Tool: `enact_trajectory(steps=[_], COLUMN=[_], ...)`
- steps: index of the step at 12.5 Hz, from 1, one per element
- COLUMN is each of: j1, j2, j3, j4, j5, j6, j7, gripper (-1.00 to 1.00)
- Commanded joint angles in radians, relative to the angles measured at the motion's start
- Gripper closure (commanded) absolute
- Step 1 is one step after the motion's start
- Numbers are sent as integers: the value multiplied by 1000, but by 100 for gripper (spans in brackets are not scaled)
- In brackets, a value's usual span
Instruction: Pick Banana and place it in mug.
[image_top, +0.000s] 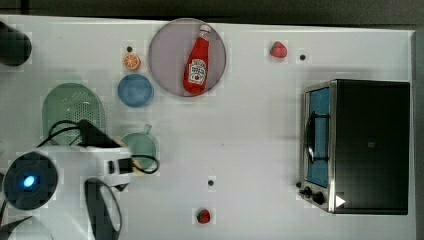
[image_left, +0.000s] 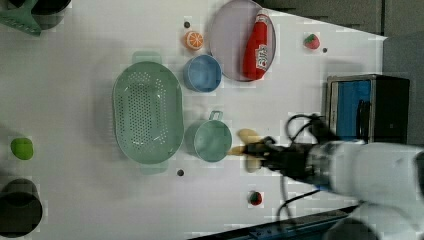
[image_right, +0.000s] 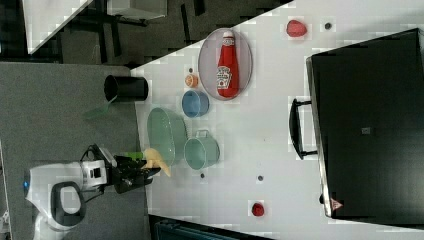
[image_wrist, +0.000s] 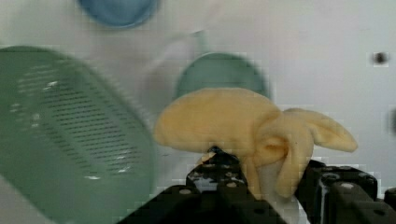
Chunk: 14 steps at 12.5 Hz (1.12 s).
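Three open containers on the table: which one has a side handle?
The round teal-green mug, beside the pale-green perforated oval strainer. The strainer has end tabs; the round blue bowl has no handle.

The red ketchup bottle (image_top: 197, 62) lying on the plate (image_top: 165, 55) carries a white label reading Heinz. The black oven (image_right: 370, 125) shows a small red warning triangle at its corner, its wording unreadable.
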Motion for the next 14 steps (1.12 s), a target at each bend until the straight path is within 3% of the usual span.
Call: enact_trajectory(steps=[1,4,5,6,10,14], j1=[3,3,3,3,2,-12], j2=[105,226,261,294,320,229], j3=[-33,-40,-44,-45,-54,-84], j4=[-47,-46,-45,-44,-43,-23], j5=[11,6,2,2,2,4], j6=[159,215,242,313,358,345], j7=[171,175,175,175,176,172], gripper=[34,29,9,-23,-99,-100])
